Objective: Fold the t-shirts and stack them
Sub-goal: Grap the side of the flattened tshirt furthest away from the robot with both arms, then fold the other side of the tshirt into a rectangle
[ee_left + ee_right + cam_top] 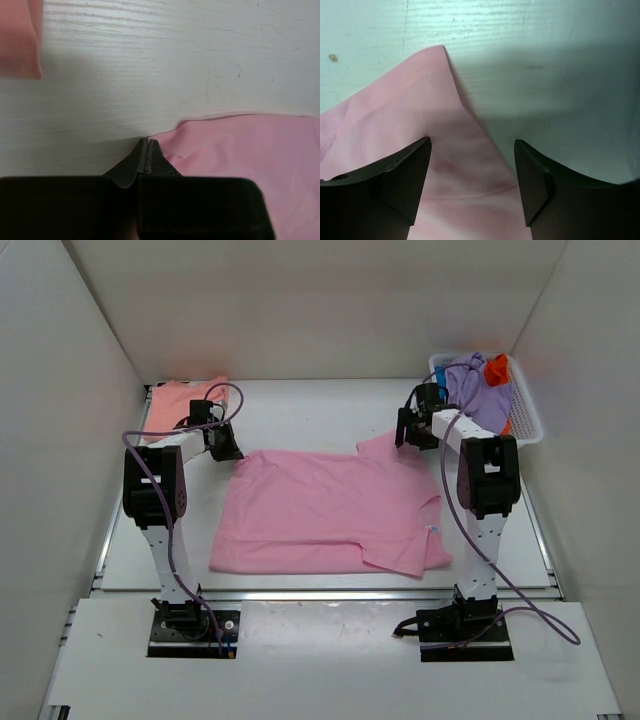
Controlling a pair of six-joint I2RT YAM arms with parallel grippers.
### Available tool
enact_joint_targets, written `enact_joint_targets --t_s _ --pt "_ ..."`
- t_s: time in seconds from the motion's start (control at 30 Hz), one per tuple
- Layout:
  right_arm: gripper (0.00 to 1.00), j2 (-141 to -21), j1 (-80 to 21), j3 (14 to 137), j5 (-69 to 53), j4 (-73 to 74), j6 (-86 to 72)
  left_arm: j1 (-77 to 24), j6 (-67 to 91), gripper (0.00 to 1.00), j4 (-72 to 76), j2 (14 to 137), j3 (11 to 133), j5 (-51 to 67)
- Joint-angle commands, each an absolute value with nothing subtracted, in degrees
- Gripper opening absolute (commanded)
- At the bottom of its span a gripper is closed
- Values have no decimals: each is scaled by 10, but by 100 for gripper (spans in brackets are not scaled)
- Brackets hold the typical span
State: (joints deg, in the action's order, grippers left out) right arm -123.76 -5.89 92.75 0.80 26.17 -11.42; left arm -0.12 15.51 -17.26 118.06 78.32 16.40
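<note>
Looking from above, the pink shirt (330, 510) lies spread flat in the middle of the table (300, 410), its neck towards the right. A salmon shirt (185, 400) sits folded at the far left corner, well apart from it. At the far right stands a basket (528, 425) holding a lavender shirt (478, 390) with an orange shirt (497, 368) on top. The left gripper (226, 451) is down at the pink shirt's far left corner. The right gripper (407, 436) is over the far sleeve (385, 448), near the basket.

Left wrist view: the fingers (142, 157) are clenched, tips pressed together on the table right at the pink shirt's edge. The cloth puckers towards the tips and touches them. Whether a pinch of it is caught between them cannot be told. The salmon shirt's edge shows in the upper left corner, apart from the pink one, with bare table between.

Right wrist view: the fingers (395, 185) stand released and wide apart, holding nothing. The sleeve's edge runs down between them, its pointed corner beyond the tips. Pink cloth lies under the left-hand finger and most of the gap, and bare table lies under the right-hand one
</note>
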Motion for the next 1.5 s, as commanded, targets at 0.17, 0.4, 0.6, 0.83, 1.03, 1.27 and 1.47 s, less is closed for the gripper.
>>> enact_joint_targets --t_s 0.17,0.4,0.6,0.83,1.03,1.27,1.47 --pt "37 -1277 -66 972 4 308 -98 18 156 0 -173 1151 767 175" --pt "1 -1271 -66 968 -18 311 -98 18 155 0 -181 1151 775 181" --pt "0 -1223 -62 989 -44 314 -91 21 141 0 -223 1148 824 187" --pt "0 -1137 -57 928 -100 309 -86 30 133 0 -250 1106 825 207" --pt "0 -1026 -31 803 -153 274 -93 38 118 0 -248 1049 771 226" --pt "0 -913 -1 679 -183 265 -100 52 113 0 -246 990 679 241" --pt "0 -824 25 601 -209 265 -102 55 109 0 -238 905 586 235"
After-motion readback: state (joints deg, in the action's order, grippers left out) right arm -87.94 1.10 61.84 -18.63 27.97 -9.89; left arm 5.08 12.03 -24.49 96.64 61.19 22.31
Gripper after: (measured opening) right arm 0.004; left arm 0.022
